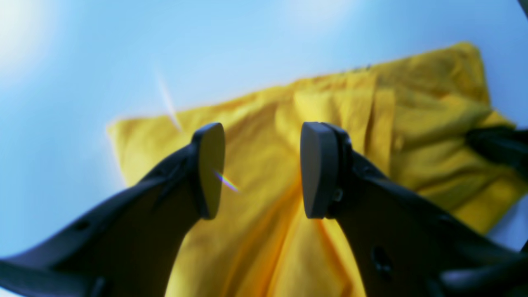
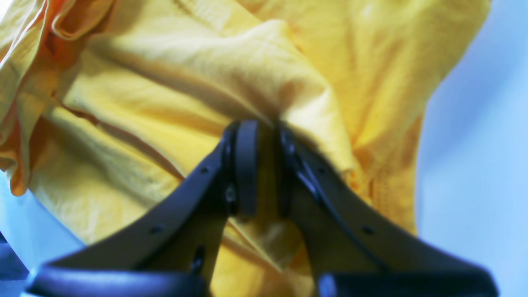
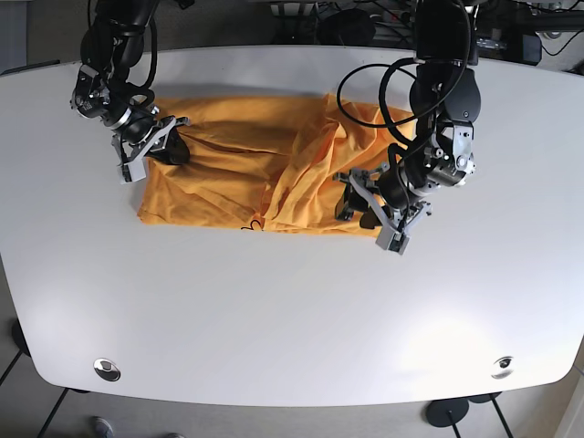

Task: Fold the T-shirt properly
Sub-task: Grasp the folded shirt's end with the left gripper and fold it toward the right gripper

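Observation:
A yellow-orange T-shirt (image 3: 246,173) lies crumpled and partly folded on the white table (image 3: 274,310), spread left to right. My right gripper (image 3: 172,146) is at the shirt's left end. In the right wrist view this gripper (image 2: 267,169) is shut on a raised fold of the T-shirt (image 2: 165,103). My left gripper (image 3: 358,206) is at the shirt's lower right part. In the left wrist view this gripper (image 1: 264,169) is open and empty just above the T-shirt (image 1: 412,123), with cloth showing between its pads.
The table's curved front edge (image 3: 274,401) is far from the shirt. Two round metal discs (image 3: 108,369) (image 3: 500,367) sit near the front corners. Cables and gear (image 3: 365,18) are behind the table's back edge.

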